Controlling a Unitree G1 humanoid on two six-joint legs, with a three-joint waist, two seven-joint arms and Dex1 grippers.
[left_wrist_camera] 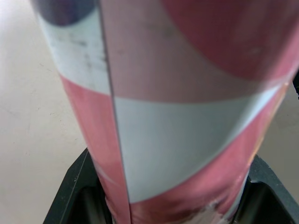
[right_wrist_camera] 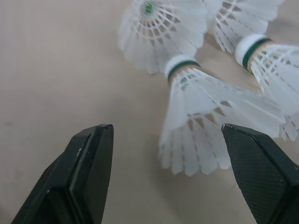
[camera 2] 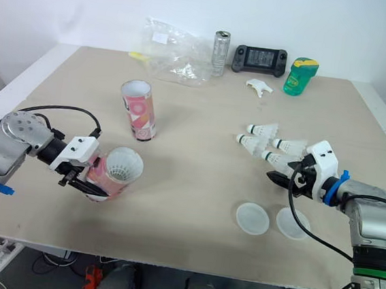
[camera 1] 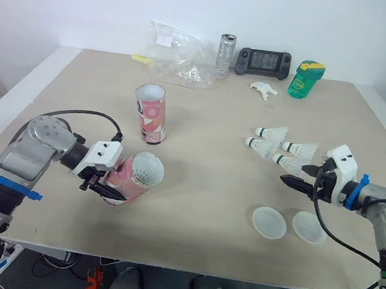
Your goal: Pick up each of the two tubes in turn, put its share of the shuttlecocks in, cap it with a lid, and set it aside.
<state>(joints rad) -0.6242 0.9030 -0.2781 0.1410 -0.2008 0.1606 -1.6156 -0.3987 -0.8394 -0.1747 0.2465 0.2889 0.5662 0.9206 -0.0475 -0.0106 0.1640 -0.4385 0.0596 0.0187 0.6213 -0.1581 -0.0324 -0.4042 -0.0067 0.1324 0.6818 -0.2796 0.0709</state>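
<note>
Tube (left_wrist_camera: 187, 116) in left jaws, shuttlecock (camera 2: 122, 166) inside, right jaws spread near shuttlecocks (right_wrist_camera: 205, 116)

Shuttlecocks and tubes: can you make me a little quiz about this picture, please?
1. True or false: the left end effector holds a tube.
2. How many lids are there?
3. The right end effector is: A shut on a lid; B open by the shuttlecocks; C inside a tube.
Key: 1 true; 2 two; 3 B.
</note>
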